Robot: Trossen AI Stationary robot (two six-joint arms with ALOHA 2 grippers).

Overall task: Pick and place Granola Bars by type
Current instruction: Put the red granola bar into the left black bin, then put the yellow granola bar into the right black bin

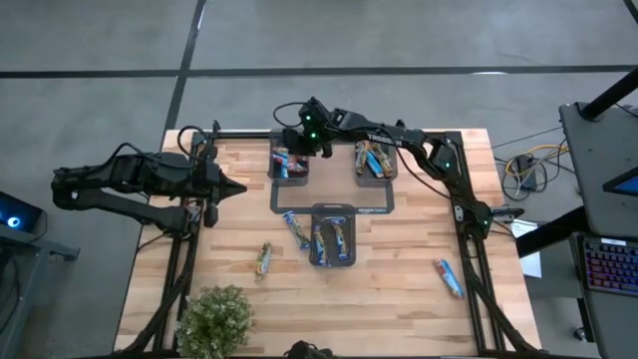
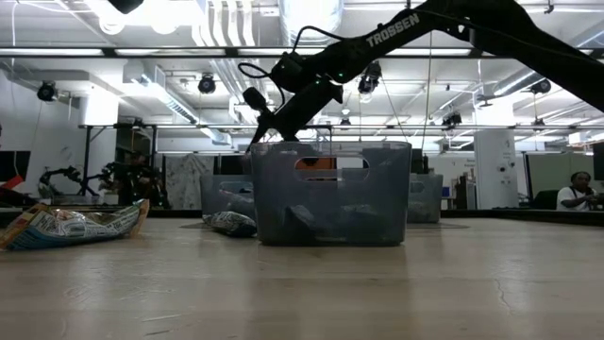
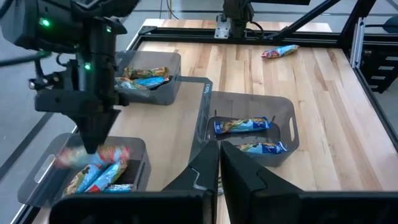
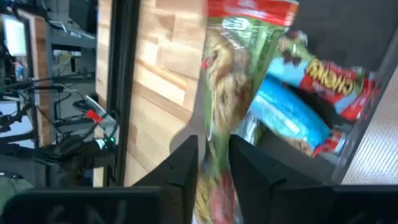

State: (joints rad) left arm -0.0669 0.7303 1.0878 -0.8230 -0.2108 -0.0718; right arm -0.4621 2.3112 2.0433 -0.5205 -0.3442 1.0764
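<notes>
Three dark grey trays hold granola bars: a far-left tray [image 1: 273, 165], a far-right tray [image 1: 377, 179] and a near tray [image 1: 332, 210]. My right gripper [image 1: 299, 143] reaches over the far-left tray [image 3: 37, 180] and points down into it, letting go of a green-and-red granola bar [image 4: 227, 93] that shows blurred. Blue and red bars [image 4: 292, 118] lie in the tray below it. My left gripper [image 1: 237, 186] waits shut above the table's left side, touching nothing. My right gripper is letting go of the green-and-red bar between its two fingers [image 4: 183, 171], on the bar's end nearest the wrist [image 4: 214, 180]. The fingers come slanting down from the table's right side and lie along the bar. The rest of the bar reaches past the fingertips toward the tray's pile.
Loose bars lie on the wood: one near the left [image 1: 263, 259], one beside the near tray [image 1: 296, 227], one near the right edge [image 1: 449, 277]. A potted plant [image 1: 214, 319] stands at the near left corner. A black frame [image 1: 469, 199] rims the table.
</notes>
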